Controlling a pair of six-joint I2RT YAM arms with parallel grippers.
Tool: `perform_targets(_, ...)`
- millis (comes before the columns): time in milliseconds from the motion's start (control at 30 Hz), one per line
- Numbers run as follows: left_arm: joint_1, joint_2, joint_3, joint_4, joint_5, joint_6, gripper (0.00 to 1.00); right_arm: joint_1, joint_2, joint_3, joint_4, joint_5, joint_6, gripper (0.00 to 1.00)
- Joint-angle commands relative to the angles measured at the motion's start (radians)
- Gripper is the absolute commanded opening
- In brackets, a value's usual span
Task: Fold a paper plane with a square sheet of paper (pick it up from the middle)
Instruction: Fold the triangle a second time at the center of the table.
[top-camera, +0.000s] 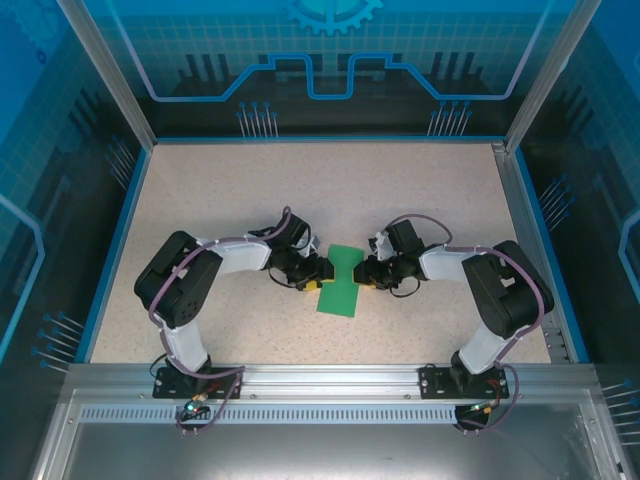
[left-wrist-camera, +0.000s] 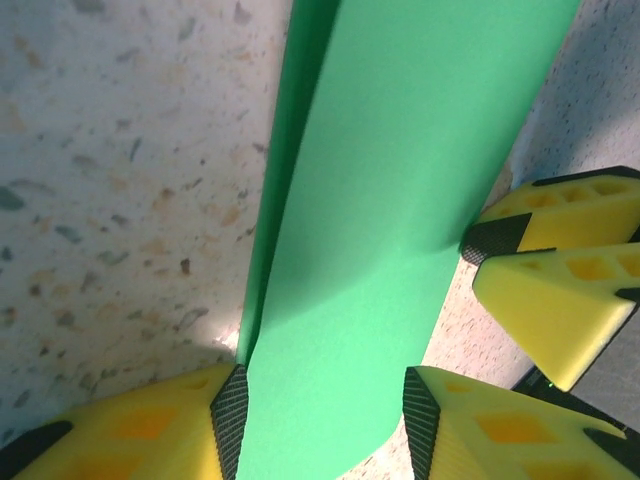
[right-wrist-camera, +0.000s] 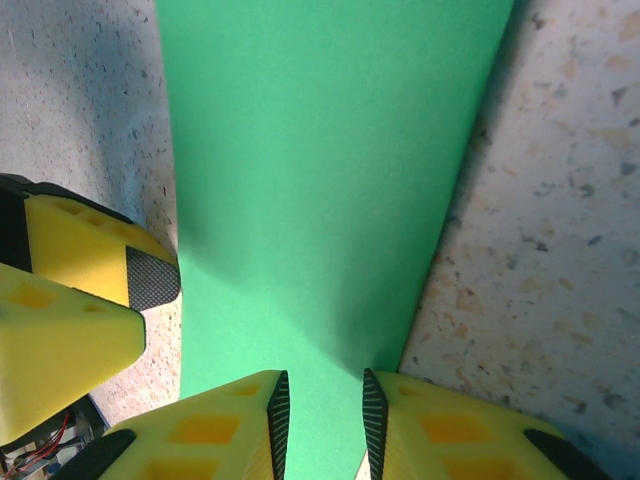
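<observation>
The square sheet of paper (top-camera: 340, 298) is bright green and lies mid-table, pinched narrower across its middle where both grippers meet. My left gripper (top-camera: 318, 274) comes in from the left. In its wrist view the sheet (left-wrist-camera: 400, 200) runs bowed between the two yellow fingers of the left gripper (left-wrist-camera: 325, 415), with a darker folded layer along its left side. My right gripper (top-camera: 362, 272) comes in from the right and its jaws stand narrower. In the right wrist view the paper (right-wrist-camera: 320, 180) fills the gap of the right gripper (right-wrist-camera: 320, 420). No paper plane shape shows.
Speckled beige table (top-camera: 240, 200) lies all round the sheet, inside a blue-edged frame with metal posts (top-camera: 525, 110). The right gripper's fingers (left-wrist-camera: 560, 270) sit close beside the left jaws, and the left gripper's fingers (right-wrist-camera: 70, 300) beside the right jaws.
</observation>
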Motion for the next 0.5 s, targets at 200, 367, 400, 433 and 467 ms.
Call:
perform_targets(200,-0.006,-0.050,-0.026,-0.015,-0.008,-0.009,0.50,0.004,0.056,-0.040,-0.026,0.033,-0.001,0.28)
perform_targets(367,-0.011,-0.023,-0.008,-0.032,0.025,0.001,0.50,0.004,0.060,-0.042,-0.027,0.042,-0.001,0.28)
perform_targets(400,-0.013,-0.018,-0.006,-0.036,0.025,0.003,0.51,0.004,0.060,-0.043,-0.026,0.042,-0.001,0.28)
perform_targets(433,-0.015,-0.015,-0.004,-0.040,0.024,0.005,0.51,0.002,0.060,-0.043,-0.025,0.042,0.000,0.28)
perform_targets(467,-0.018,-0.012,-0.003,-0.040,0.020,0.005,0.51,0.004,0.060,-0.043,-0.024,0.042,0.000,0.28)
